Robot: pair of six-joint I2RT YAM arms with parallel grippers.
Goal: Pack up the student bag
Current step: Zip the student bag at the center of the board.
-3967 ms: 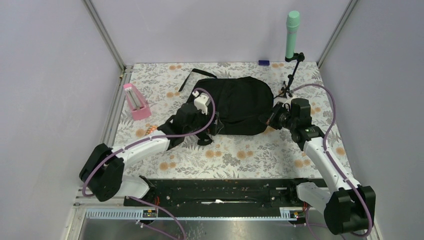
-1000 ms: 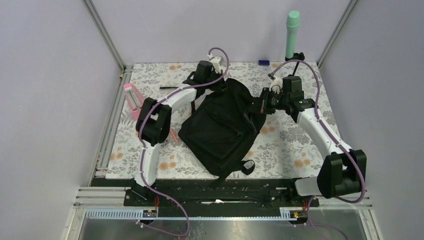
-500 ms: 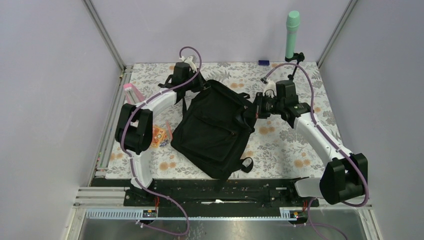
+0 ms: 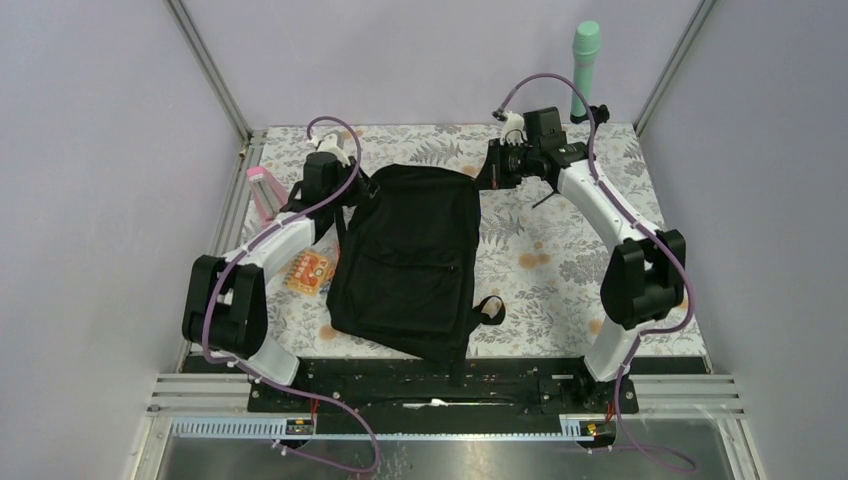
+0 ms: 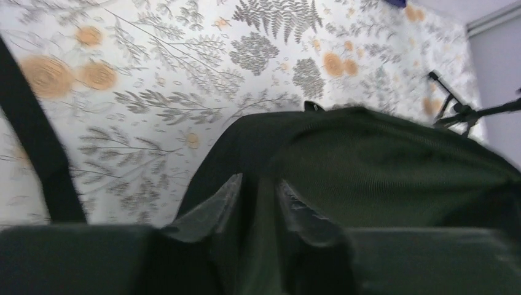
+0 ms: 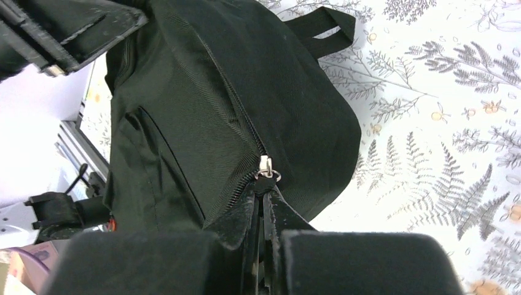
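Student bag (image 4: 410,260) looks soft and floppy, best taken at its top; right pincer (image 6: 263,192) shut on its zip (image 6: 242,126) pull, left pincer (image 5: 258,183) barely parted, hold unclear

I find no word, brand or number that I can read in any view. The small orange flat packet (image 4: 309,271) has some print on it, but it is too small to read.

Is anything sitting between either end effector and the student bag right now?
Nothing visible does. The right end effector is shut on the zip pull of the student bag. The left end effector has its fingers slightly parted, right against the bag's far-left corner.
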